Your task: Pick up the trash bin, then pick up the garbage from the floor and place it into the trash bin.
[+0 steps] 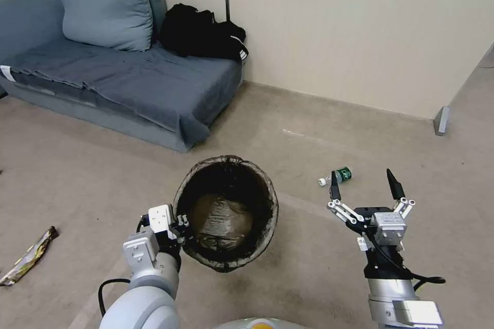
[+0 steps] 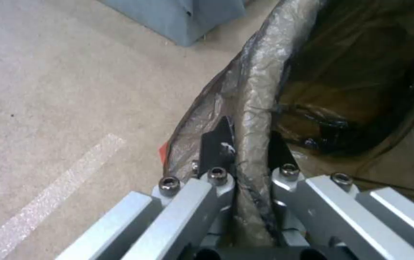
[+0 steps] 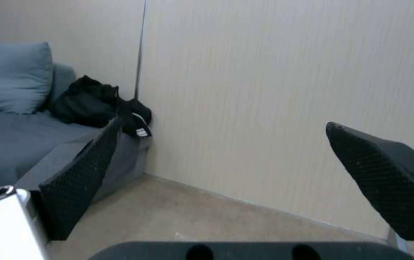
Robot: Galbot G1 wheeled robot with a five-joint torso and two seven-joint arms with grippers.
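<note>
The trash bin (image 1: 226, 213), round and lined with a dark bag, hangs tilted in front of me with its mouth facing up. My left gripper (image 1: 181, 226) is shut on the bin's near-left rim; in the left wrist view its black fingers (image 2: 219, 144) pinch the bag-covered rim (image 2: 255, 119). A green-labelled clear bottle (image 1: 337, 176) lies on the floor right of the bin. My right gripper (image 1: 365, 184) stands open, fingers up, just on the near side of the bottle. A foil wrapper (image 1: 28, 257) lies on the floor at far left.
A grey-blue sofa (image 1: 118, 77) with a cushion and a black bag (image 1: 203, 33) stands at the back left against the beige wall (image 1: 360, 31). Open carpet lies all around me.
</note>
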